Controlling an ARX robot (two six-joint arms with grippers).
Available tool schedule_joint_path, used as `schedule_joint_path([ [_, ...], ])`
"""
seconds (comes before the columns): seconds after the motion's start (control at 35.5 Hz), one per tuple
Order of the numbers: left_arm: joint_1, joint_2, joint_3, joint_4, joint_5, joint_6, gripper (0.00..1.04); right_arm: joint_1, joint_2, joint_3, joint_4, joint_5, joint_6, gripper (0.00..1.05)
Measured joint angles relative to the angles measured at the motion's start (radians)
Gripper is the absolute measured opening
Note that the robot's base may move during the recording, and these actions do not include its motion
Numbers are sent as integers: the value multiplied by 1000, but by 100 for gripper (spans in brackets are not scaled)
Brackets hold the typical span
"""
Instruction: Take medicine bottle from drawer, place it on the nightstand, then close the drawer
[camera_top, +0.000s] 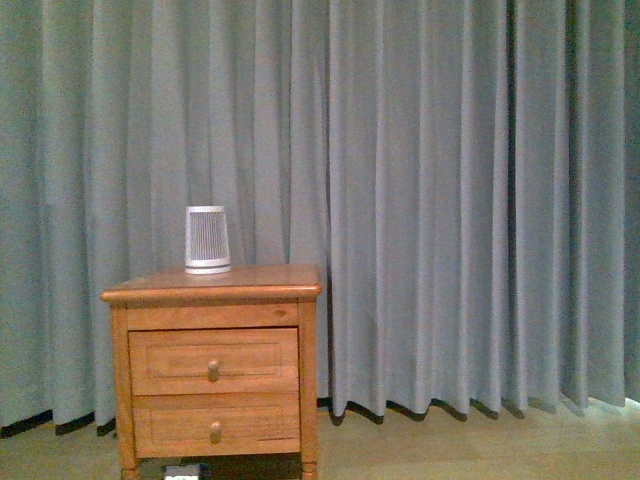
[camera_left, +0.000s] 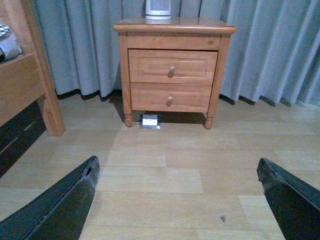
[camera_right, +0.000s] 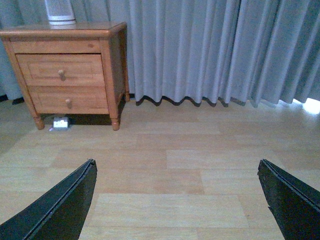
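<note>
Nightstand: honey-brown wooden nightstand (camera_top: 212, 292), facing me.
Drawer: its panelled upper drawer (camera_top: 213, 360) is shut, so the medicine bottle is unseen, presumably inside.
Left end effector (camera_left: 176, 162): released, empty, well short of the nightstand.
Right end effector (camera_right: 176, 161): released too, nothing to hold yet.

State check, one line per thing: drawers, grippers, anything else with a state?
upper drawer: shut
lower drawer: shut
left gripper: open, empty
right gripper: open, empty
slatted white device: upright on top of the nightstand
medicine bottle: not in view
curtain: drawn closed
</note>
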Motion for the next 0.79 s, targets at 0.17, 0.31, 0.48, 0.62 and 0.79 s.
schedule_joint_path([
  [0.17, 0, 0, 0, 0, 0, 0, 98, 0, 0, 0, 0, 0, 0, 98],
  [0.31, 0, 0, 0, 0, 0, 0, 98, 0, 0, 0, 0, 0, 0, 98],
  [0.48, 0, 0, 0, 0, 0, 0, 98, 0, 0, 0, 0, 0, 0, 98],
  [0.62, 0, 0, 0, 0, 0, 0, 98, 0, 0, 0, 0, 0, 0, 98],
  [0.79, 0, 0, 0, 0, 0, 0, 98, 0, 0, 0, 0, 0, 0, 98],
])
